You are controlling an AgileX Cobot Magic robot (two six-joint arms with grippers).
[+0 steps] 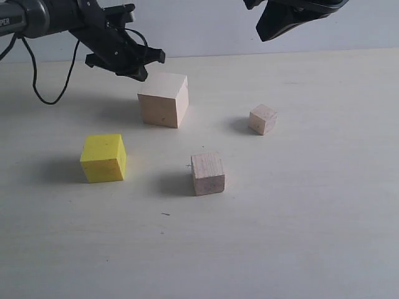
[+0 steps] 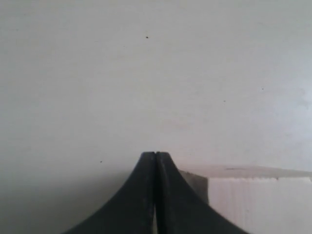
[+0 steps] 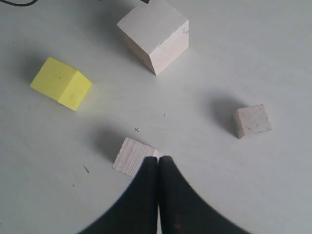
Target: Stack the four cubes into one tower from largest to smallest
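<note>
- Sitting apart on the pale table (image 1: 312, 237) are all four blocks, each flat on its own face and none touching or resting on another.
- Furthest back, a little left of the middle in the exterior view, is the big wooden block (image 1: 164, 99), turned so one corner edge faces forward.
- Nearer and well to its left is the yellow block (image 1: 103, 157).
- Close to the middle at the front stands the middle wooden block (image 1: 207, 173), between the yellow one and the small one.
- Off to the right, well apart from the others, is the small wooden block (image 1: 262, 119), the tiniest of the lot.
- Above the big block's back left corner hangs the left gripper (image 1: 148, 62), not touching it. Its own camera shows both fingers pressed together with nothing between them, and a corner of that block just beside the tips.
- A black cable (image 1: 35, 80) droops from the left arm.
- High at the top right is the right gripper (image 1: 265, 32), well clear of every block. Its fingers (image 3: 146, 195) are also together and empty, and its camera looks down on all four blocks, the middle one nearest the tips.
</note>
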